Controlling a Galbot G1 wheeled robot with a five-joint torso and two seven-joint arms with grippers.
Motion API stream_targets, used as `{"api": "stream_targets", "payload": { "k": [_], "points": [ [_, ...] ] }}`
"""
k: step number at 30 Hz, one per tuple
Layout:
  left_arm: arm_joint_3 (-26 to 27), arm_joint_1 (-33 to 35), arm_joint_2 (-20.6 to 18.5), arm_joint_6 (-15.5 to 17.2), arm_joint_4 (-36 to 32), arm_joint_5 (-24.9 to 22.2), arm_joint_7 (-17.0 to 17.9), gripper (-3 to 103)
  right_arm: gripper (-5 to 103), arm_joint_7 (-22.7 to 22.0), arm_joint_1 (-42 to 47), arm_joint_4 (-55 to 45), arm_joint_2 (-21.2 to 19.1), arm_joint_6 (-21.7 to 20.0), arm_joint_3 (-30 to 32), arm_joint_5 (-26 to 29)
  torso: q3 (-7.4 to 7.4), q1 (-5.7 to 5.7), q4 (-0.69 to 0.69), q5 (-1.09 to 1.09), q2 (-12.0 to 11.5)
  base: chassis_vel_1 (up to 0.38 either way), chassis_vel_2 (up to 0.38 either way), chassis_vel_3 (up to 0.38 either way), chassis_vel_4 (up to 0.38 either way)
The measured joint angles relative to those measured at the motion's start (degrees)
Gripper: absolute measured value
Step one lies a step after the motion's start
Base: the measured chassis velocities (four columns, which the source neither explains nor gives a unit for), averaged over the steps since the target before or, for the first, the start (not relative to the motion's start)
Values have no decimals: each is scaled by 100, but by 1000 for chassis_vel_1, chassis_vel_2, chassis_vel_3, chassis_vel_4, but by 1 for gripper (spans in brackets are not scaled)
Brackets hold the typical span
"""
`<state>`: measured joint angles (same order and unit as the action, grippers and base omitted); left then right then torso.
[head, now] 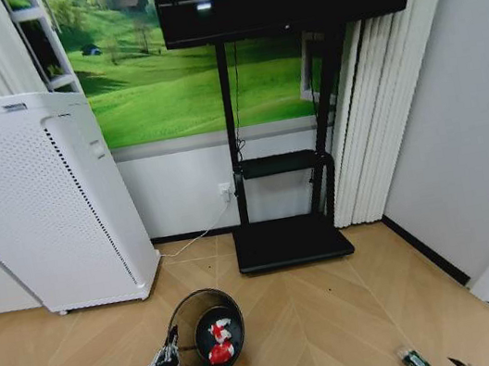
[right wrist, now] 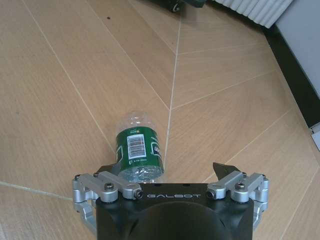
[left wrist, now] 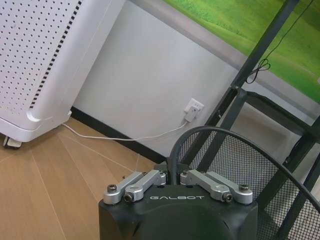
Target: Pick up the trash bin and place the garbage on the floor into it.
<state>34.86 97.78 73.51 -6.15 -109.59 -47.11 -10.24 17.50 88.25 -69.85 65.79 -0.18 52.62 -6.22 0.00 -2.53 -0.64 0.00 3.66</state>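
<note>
Fingers of the left gripper (left wrist: 172,176) are pinched shut on the rim of the trash bin (head: 194,351), which hangs tilted just above the floor (head: 342,317) at about 7 o'clock in the head view, its mouth turned up toward the camera. Inside the black mesh lie two pieces of garbage: a crumpled red-and-white wrapper (head: 221,354) low in the bin and a red-and-white packet (head: 218,330) just above it, the two close together. From the left wrist the curved rim wire runs straight up between the closed fingers (left wrist: 145,181) and arcs away toward 3 o'clock, with the mesh wall below it. Over at about 5 o'clock in the head view the green bottle (head: 414,361) lies on its side on the herringbone parquet, well apart from the bin. The right gripper (right wrist: 170,172) hovers low over that bottle, its fingers spread wide; one dark fingertip (right wrist: 221,170) stands clear of the bottle at the far side, while the other sits right beside the bottle's clear plastic end. The bottle's white barcode label (right wrist: 136,148) faces up. Behind the bin, a tall white perforated appliance (head: 33,209) stands at 10 o'clock against the wall, and a black screen stand (head: 292,241) sits at 12 o'clock
</note>
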Motion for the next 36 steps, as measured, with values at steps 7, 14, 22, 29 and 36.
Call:
{"api": "stream_targets", "payload": {
  "k": [7, 14, 22, 29, 36],
  "points": [
    [11, 19, 29, -4, -10, -2, 0, 7, 100, 161, -255, 466, -196, -6, -168, -375, 0, 0, -1, 0, 0, 0, 0, 0, 0],
    [11, 71, 50, -43, 2, 4, 0, 7, 100, 338, -412, 836, -279, 80, -169, -821, 0, 0, -1, -2, 0, 0, 0, 0, 0],
    [13, 69, 38, -51, 6, -5, 0, 7, 80, 617, -384, 830, -275, 23, -137, -974, 0, 0, -2, 0, 0, 0, 0, 0, 0],
    [34, 80, 36, -68, -2, -41, 7, 7, 54, 722, -323, 773, -223, 30, -124, -1032, 0, 0, -2, 0, 0, 0, 0, 0, 0],
    [35, 46, 10, -88, 20, -46, 10, 7, 33, 747, -223, 572, -120, 100, -102, -1029, 0, -1, -2, 0, 0, 0, 0, 0, 0]
  ]
}}
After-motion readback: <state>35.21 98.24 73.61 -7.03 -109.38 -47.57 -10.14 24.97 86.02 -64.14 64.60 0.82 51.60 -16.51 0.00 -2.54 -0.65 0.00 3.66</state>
